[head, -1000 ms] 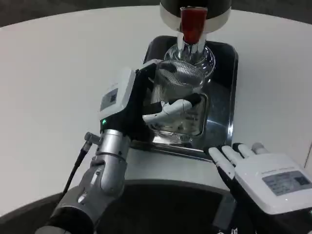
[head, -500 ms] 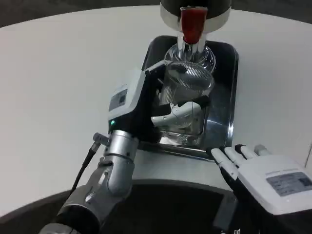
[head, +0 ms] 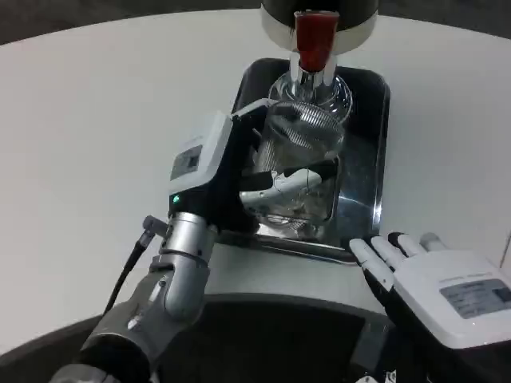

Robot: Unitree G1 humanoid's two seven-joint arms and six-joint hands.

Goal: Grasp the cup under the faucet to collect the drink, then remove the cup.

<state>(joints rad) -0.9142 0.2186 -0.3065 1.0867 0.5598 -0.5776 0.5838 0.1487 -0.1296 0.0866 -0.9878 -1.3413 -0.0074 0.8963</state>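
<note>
A clear ribbed glass cup (head: pixel 302 155) stands over the dark metal drip tray (head: pixel 370 167), its mouth just below the silver faucet (head: pixel 313 76) with the red tap handle (head: pixel 313 38). My left hand (head: pixel 239 171) grips the cup from its left side, white fingers (head: pixel 289 179) wrapped across the front of the glass. The cup looks clear, with no drink visible inside. My right hand (head: pixel 435 279) hovers flat near the table's front edge, right of the tray, fingers spread and holding nothing.
The dispenser body (head: pixel 319 16) rises at the back of the tray. White table (head: pixel 96 120) stretches wide to the left and to the right of the tray. The dark front edge of the table runs along the bottom.
The left hand with the cup moved slightly to the right, then settled slightly back left. The right hand drifted a little to the right.
</note>
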